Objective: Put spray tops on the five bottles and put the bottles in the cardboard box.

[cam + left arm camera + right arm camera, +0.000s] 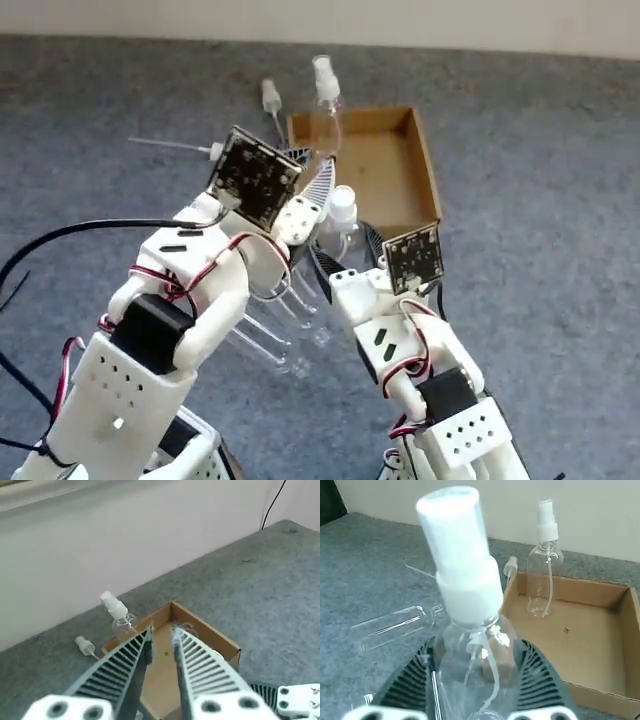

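Note:
My right gripper (476, 660) is shut on a clear bottle (470, 645) fitted with a white spray top (343, 205), and holds it upright just short of the cardboard box (430, 175). Another capped bottle (327, 90) stands in the box's far left corner, also seen as the capped bottle (545, 555). My left gripper (161, 635) hovers over the box's near left edge (210, 632), its fingers a little apart with nothing between them. A loose spray top (270, 97) lies on the carpet left of the box.
Clear uncapped bottles (275, 345) lie on the grey carpet under the left arm, one of them showing as the lying bottle (392, 625). A second loose spray top (205, 151) with a long tube lies left of the box. A pale wall runs along the far side.

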Robot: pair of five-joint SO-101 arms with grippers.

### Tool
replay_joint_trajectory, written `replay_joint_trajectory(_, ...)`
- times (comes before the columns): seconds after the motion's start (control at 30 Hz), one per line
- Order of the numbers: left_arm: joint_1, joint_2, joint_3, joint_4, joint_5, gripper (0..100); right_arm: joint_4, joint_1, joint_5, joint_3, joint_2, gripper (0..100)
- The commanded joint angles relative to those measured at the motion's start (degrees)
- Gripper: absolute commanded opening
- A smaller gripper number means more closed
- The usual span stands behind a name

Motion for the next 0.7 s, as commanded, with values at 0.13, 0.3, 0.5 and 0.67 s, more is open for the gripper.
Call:
replay_joint_trajectory(0.13,2.4,0.8,1.1,0.2,-0.9,6,-1.5,0.7,-0.3,-0.8,-0.8,0.5)
replay_joint_trajectory(0.3,2.2,0.8,4.4,0.2,-1.0,6,-1.5,0.7,-0.3,-0.8,-0.8,0.5)
replay_joint_trajectory(0.5,2.5,0.8,6.5,-1.9,-3.9,7,-1.5,0.6,-0.2,-0.8,-0.9,0.5)
replay_joint_trajectory(0.67,2.8,0.9,5.6,-4.2,-4.0,7,-1.5,0.6,-0.2,-0.7,-0.9,0.5)
